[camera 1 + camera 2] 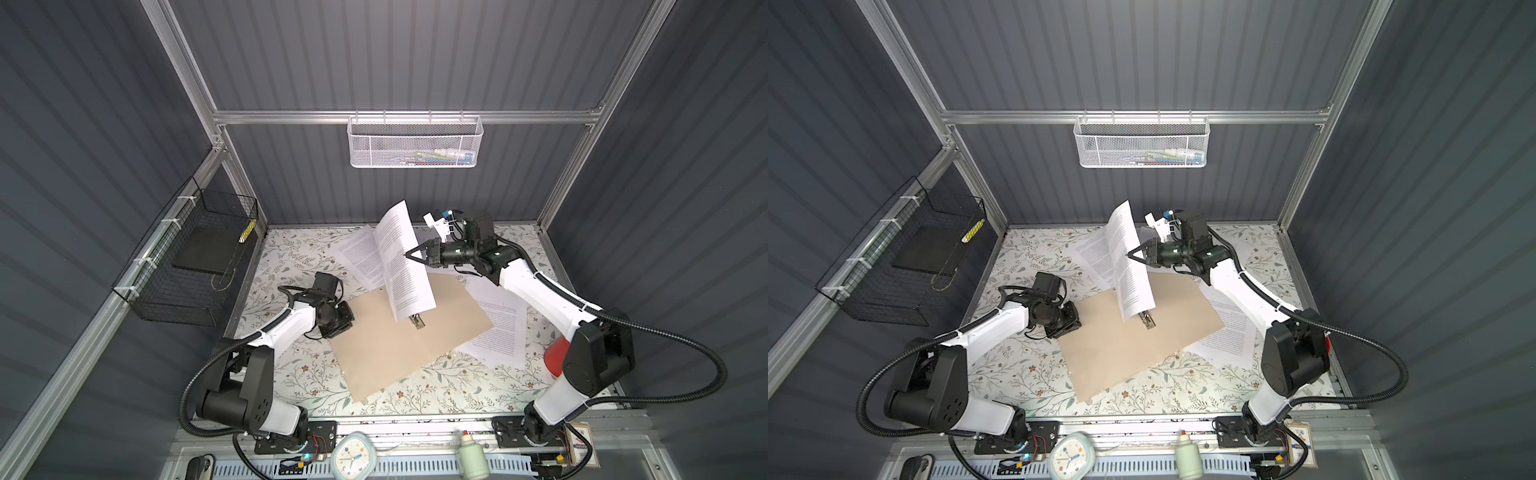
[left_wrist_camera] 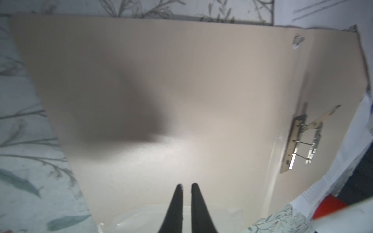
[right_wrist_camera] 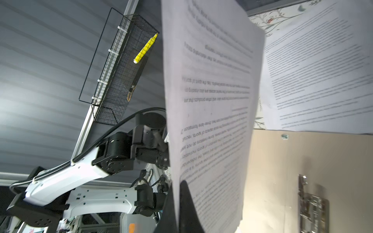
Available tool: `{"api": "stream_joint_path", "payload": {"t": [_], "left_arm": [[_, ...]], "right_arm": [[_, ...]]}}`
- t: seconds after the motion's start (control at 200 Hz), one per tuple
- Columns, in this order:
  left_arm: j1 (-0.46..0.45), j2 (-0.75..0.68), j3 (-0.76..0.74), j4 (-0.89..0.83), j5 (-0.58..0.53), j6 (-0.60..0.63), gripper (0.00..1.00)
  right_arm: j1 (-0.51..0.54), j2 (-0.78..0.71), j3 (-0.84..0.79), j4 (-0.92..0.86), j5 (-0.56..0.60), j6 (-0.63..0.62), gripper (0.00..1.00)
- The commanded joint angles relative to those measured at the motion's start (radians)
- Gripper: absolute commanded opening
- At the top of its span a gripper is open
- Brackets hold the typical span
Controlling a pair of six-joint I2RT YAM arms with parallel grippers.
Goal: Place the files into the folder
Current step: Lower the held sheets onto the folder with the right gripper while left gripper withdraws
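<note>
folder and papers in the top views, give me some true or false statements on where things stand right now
1. The folder lies open on the table with its metal clip showing. True.
2. The right gripper is open and empty. False: it is shut on the held sheet, which stands up over the folder.
3. Every sheet is already inside the folder. False: loose sheets lie on the table to the right of the folder and behind it.
4. The left gripper is shut, with its tips over the folder's surface. True.
</note>
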Motion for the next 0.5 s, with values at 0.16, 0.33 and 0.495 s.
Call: {"api": "stream_joint_path", "payload": {"t": [0.16,0.33,0.495], "left_arm": [[0.063,0.119,0.08,-0.052,-0.134,0.09,0.03],[0.084,0.183,0.099,-0.045,-0.107,0.123,0.01],[0.092,0.198,0.089,-0.029,-0.078,0.136,0.01]], "right_arm": [[0.003,0.063,-0.125,0.02,0.097,-0.164,0.0],[0.038,0.119,-0.181,0.076,0.247,-0.203,0.0],[0.076,0.123,-0.214,0.127,0.346,-0.233,0.0]]}}
